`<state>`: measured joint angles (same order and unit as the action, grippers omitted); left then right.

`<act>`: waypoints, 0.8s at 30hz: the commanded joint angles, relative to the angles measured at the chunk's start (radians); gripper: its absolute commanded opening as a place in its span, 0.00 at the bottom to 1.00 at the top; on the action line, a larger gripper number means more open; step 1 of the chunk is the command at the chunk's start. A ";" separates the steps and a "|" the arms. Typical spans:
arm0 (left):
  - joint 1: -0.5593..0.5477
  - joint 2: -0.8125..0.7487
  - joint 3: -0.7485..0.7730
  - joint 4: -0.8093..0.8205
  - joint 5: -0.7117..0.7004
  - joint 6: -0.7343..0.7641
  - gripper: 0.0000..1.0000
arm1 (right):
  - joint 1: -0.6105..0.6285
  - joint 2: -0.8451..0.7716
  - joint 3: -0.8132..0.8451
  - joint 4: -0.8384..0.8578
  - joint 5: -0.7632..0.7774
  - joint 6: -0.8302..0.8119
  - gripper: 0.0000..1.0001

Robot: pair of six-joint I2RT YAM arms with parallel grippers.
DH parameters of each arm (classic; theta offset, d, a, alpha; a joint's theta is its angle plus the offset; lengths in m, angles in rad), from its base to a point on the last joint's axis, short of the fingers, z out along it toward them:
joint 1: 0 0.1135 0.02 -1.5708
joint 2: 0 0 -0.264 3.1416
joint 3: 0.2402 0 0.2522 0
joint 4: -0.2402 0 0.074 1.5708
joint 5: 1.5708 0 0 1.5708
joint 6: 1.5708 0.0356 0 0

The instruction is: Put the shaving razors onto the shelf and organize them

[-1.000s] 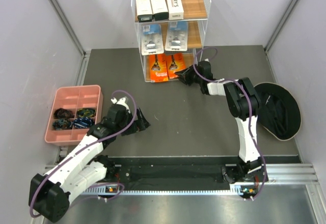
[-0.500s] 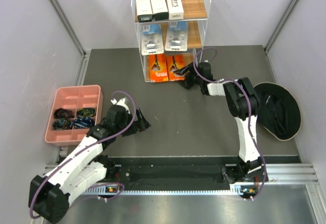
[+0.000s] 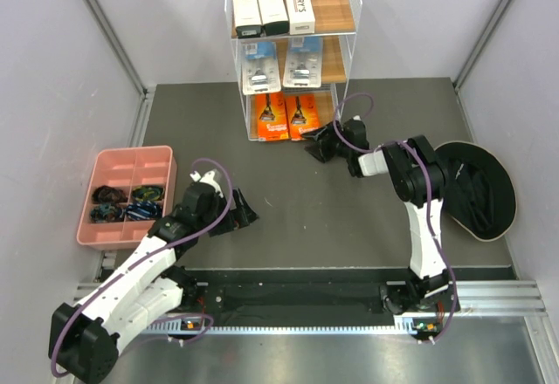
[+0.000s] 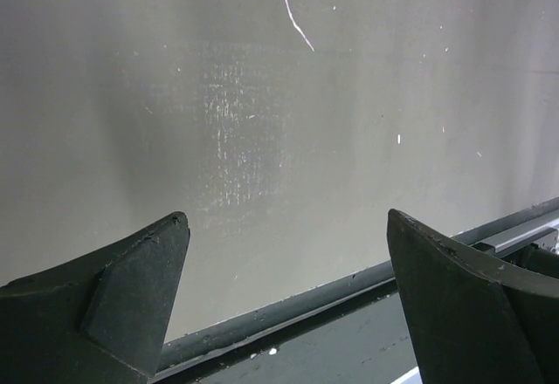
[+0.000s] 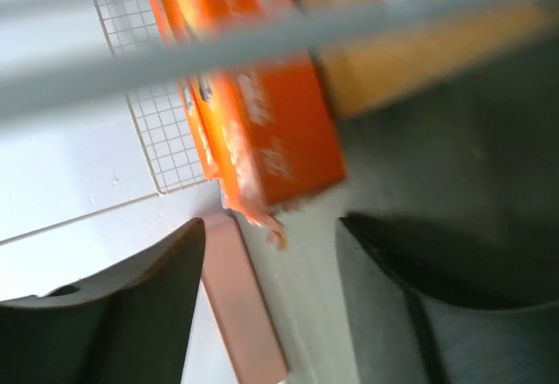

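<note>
The white wire shelf (image 3: 352,0) holds all the razor packs. Three long white boxes (image 3: 272,7) lie on the top tier, two blue-clear blister packs (image 3: 281,64) on the middle tier, two orange cards (image 3: 286,113) on the bottom tier. My right gripper (image 3: 318,146) is open and empty, just off the front right of the bottom tier. In the right wrist view an orange card (image 5: 262,131) shows blurred just beyond the open fingers (image 5: 410,297). My left gripper (image 3: 244,209) is open and empty over the mat, far from the shelf.
A pink compartment tray (image 3: 96,227) with dark small items sits at the left. A black round bag (image 3: 476,188) lies at the right edge. The dark mat (image 3: 323,218) spans the table. The left wrist view shows bare mat (image 4: 279,122) and its near edge.
My right gripper has drawn back from the bottom tier toward the near right, away from the right orange card. The left arm has barely moved.
</note>
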<state>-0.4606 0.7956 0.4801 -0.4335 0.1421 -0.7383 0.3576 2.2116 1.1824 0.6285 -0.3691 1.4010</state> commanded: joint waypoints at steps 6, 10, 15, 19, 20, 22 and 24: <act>0.004 -0.015 -0.011 0.044 0.016 -0.012 0.99 | 0.003 -0.013 -0.073 0.155 0.015 0.073 0.28; 0.004 -0.016 -0.011 0.042 0.014 -0.007 0.99 | 0.003 0.020 -0.044 0.192 0.013 0.099 0.18; 0.004 -0.015 -0.012 0.042 0.010 -0.003 0.99 | 0.003 0.059 0.011 0.162 0.012 0.105 0.16; 0.004 -0.006 -0.012 0.044 0.008 0.002 0.99 | 0.001 0.091 0.075 0.108 0.004 0.092 0.16; 0.004 -0.006 -0.011 0.042 0.008 0.002 0.99 | 0.003 0.095 0.080 0.108 0.001 0.092 0.16; 0.004 -0.004 -0.008 0.041 0.008 0.005 0.99 | 0.000 0.100 0.086 0.114 -0.001 0.093 0.16; 0.004 -0.006 -0.008 0.039 0.007 0.005 0.99 | 0.001 0.088 0.083 0.117 -0.004 0.089 0.16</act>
<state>-0.4606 0.7944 0.4744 -0.4297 0.1425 -0.7418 0.3576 2.2993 1.2282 0.7269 -0.3656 1.4963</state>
